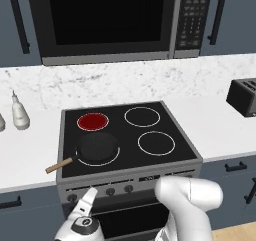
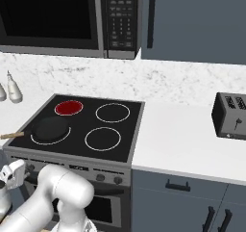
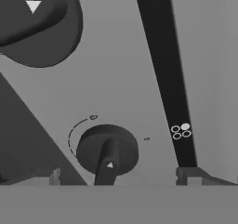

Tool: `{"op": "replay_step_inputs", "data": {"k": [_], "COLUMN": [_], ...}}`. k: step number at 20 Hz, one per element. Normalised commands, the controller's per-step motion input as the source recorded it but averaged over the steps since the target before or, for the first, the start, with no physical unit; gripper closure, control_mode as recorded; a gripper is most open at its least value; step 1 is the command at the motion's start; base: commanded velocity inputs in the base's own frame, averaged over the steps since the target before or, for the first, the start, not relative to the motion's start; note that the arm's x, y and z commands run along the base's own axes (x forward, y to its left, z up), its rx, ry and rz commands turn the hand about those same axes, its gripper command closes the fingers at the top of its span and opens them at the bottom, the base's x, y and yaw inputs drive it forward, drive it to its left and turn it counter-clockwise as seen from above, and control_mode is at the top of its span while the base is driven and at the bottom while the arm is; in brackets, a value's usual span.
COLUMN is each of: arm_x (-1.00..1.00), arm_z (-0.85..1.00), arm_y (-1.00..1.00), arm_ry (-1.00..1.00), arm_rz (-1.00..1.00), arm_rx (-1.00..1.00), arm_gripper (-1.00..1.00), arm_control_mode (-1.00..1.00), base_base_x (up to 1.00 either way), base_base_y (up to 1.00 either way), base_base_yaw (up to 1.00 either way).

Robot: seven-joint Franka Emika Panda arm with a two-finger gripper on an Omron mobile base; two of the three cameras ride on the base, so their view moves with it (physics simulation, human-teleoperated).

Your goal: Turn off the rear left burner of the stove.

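Note:
The stove has a black glass cooktop and a grey front with small dark knobs. Its rear left burner glows red, and it is also red in the right base view. My gripper is low at the left end of the knob row, and from the right it is at the panel's left edge. In the hand view the gripper is open. Its two fingertips stand either side of a round dark knob without touching it. A second knob sits at the upper left.
A black pan with a wooden handle rests on the front left burner. A microwave hangs above the stove. A toaster stands on the right counter and a white bottle on the left. A burner marker is printed beside the knob.

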Motion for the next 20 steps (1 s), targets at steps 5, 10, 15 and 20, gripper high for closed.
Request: {"op": "replay_step_inputs", "data": {"k": [5,10,15,20], "arm_x": [0.38,0.34,0.21,0.04], "arm_z": [0.00,-0.05,-0.15,-0.05], "arm_y": [0.00,0.00,0.00,0.00], "arm_ry": [0.00,0.00,-0.01,-0.01], "arm_rz": [0.04,0.07,0.06,0.02], "arm_rx": [0.02,0.02,0.00,0.00], "arm_gripper": [-1.00,-1.00,1.00,1.00], "arm_control_mode": [-1.00,-1.00,-1.00,-1.00], "base_base_x": [0.00,0.00,0.00,0.00], "base_base_y": [0.00,0.00,0.00,0.00], "base_base_yaw": [0.00,0.00,0.00,0.00]}}
